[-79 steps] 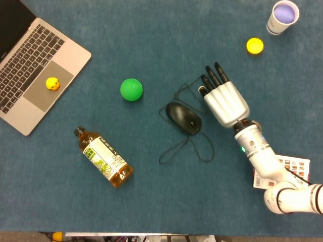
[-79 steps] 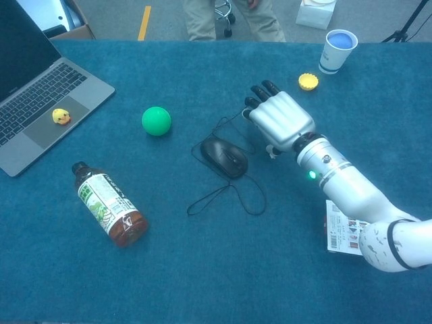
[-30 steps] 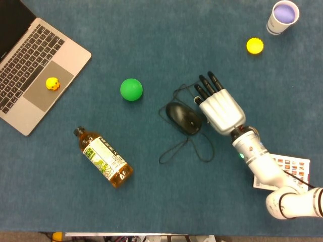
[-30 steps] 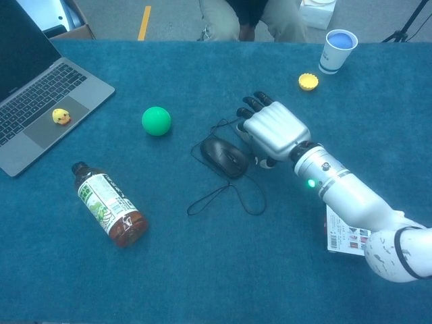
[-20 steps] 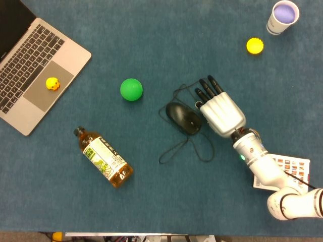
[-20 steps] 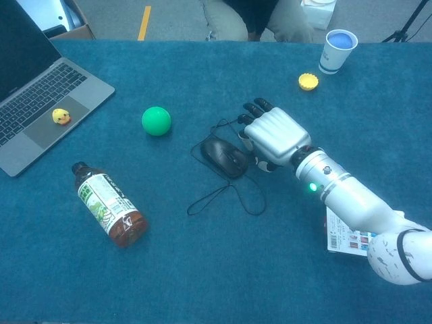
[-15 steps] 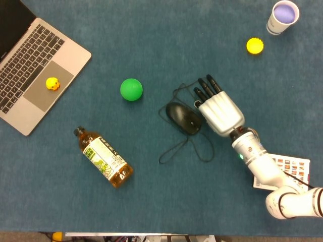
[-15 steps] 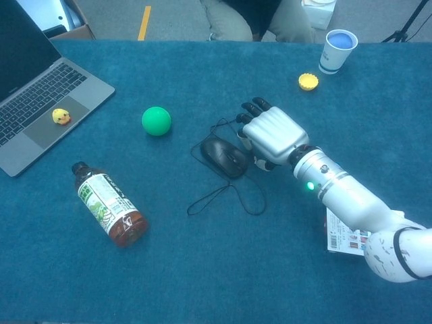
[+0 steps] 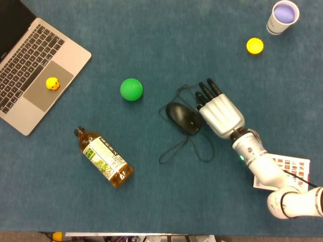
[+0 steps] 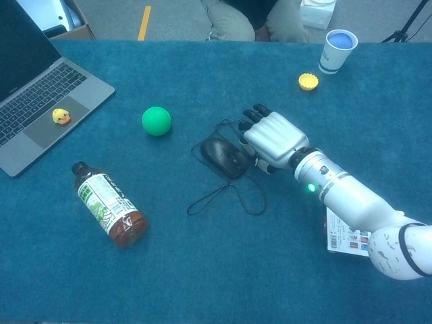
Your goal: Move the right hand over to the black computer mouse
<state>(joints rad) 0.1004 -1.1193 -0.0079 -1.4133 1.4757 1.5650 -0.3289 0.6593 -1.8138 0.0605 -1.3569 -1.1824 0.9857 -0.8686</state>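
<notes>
Head view — right hand: the right hand [image 9: 220, 114] lies palm down just right of the black computer mouse [image 9: 184, 118], its dark fingers [image 9: 206, 92] partly curled and slightly spread, holding nothing.
Head view — mouse: it sits near the middle of the blue worktop [image 9: 166, 30], and its thin cable [image 9: 177, 148] loops round it and under the hand; whether the hand touches the mouse I cannot tell.
Head view — arm: the silver forearm [image 9: 257, 160] runs down to the lower right, crossing a printed card [image 9: 295, 167].
Head view — other things: a green ball [image 9: 131, 89] left of the mouse, a tea bottle [image 9: 104, 158] lying on its side at lower left, a laptop [image 9: 31, 67] at upper left with a small yellow duck [image 9: 52, 83] on its trackpad, a yellow cap [image 9: 255, 46] and a paper cup [image 9: 282, 16] at upper right.

Chest view — right hand: the right hand [image 10: 273, 140] rests low beside the mouse [image 10: 225, 158], fingers [image 10: 254, 113] partly curled and empty.
Chest view — mouse: right of the ball [image 10: 156, 121] and above the cable [image 10: 223, 196] loop.
Chest view — other things: bottle [image 10: 108, 213], laptop [image 10: 47, 101] with duck [image 10: 61, 117], cap [image 10: 308, 82], cup [image 10: 335, 50], card [image 10: 343, 237] beside the forearm [image 10: 344, 196].
Left hand: shown by neither view.
</notes>
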